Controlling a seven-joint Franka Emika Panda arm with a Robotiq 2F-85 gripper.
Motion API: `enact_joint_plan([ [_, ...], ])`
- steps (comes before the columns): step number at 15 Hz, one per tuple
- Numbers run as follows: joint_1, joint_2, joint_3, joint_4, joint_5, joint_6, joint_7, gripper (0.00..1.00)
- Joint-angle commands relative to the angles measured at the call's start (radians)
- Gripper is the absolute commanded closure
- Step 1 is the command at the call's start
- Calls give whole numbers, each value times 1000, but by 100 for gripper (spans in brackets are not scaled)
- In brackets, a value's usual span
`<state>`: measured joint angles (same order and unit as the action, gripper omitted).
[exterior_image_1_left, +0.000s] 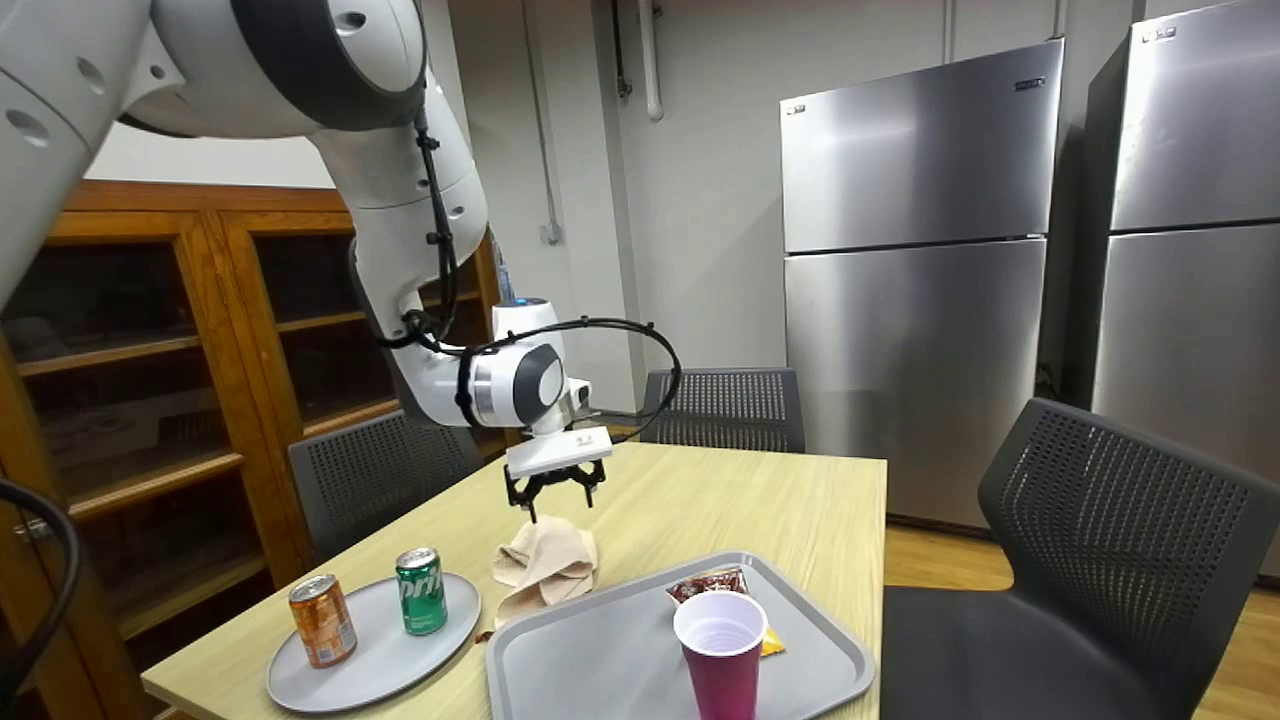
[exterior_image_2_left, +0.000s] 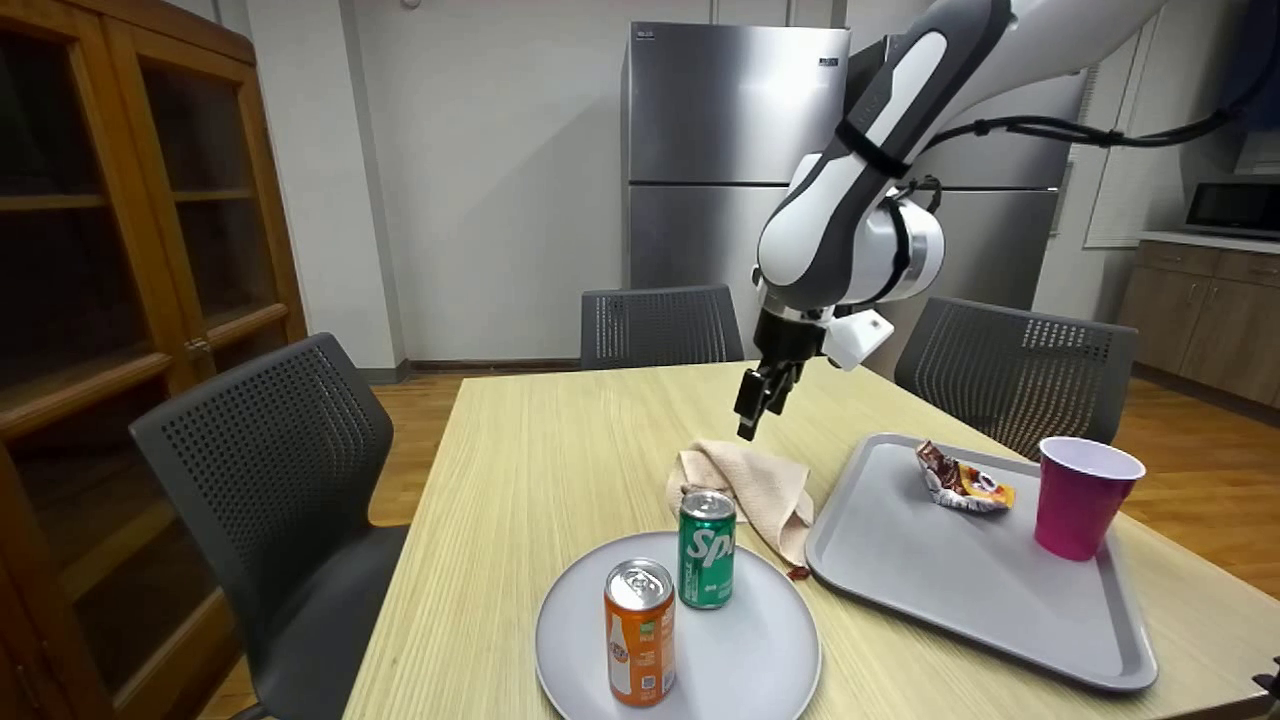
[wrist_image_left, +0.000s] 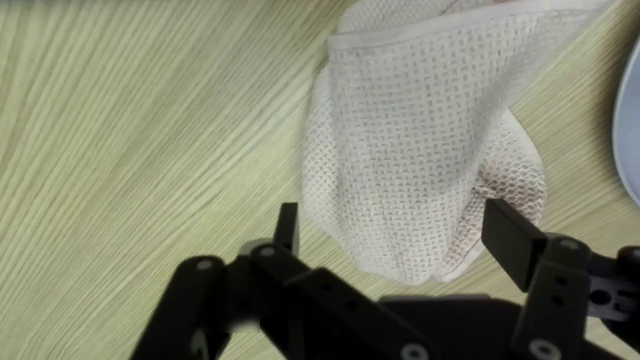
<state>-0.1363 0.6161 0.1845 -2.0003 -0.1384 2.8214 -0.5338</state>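
The wood-grained surface (exterior_image_2_left: 540, 450) bears a coarse-woven cloth (wrist_image_left: 410, 130) under the wide-spread, empty tool (wrist_image_left: 391, 204). A green can (exterior_image_2_left: 706, 560) shows "Sp".

On the tray (exterior_image_1_left: 590, 650), the cup (exterior_image_1_left: 720, 655), base cut off, partly hides the wrapper (exterior_image_1_left: 710, 583) in an exterior view. Beside the tray, an exterior view crops the plate (exterior_image_2_left: 760, 640); the green can (exterior_image_2_left: 707, 555) hides some cloth (exterior_image_2_left: 762, 490); a reddish scrap (exterior_image_2_left: 798, 573) is too small to identify.
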Motion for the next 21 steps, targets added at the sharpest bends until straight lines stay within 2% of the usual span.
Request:
enact_joint_plan([
  [1, -24, -88, 8, -60, -4, -50, -15, 0],
  [3, -14, -124, -17, -87, -12, -72, 2, 0],
  [8, -47, -234, -24, -178, 17, -115, -27, 0],
  [21, -65, -477, -165, -404, 59, -194, -20, 0],
])
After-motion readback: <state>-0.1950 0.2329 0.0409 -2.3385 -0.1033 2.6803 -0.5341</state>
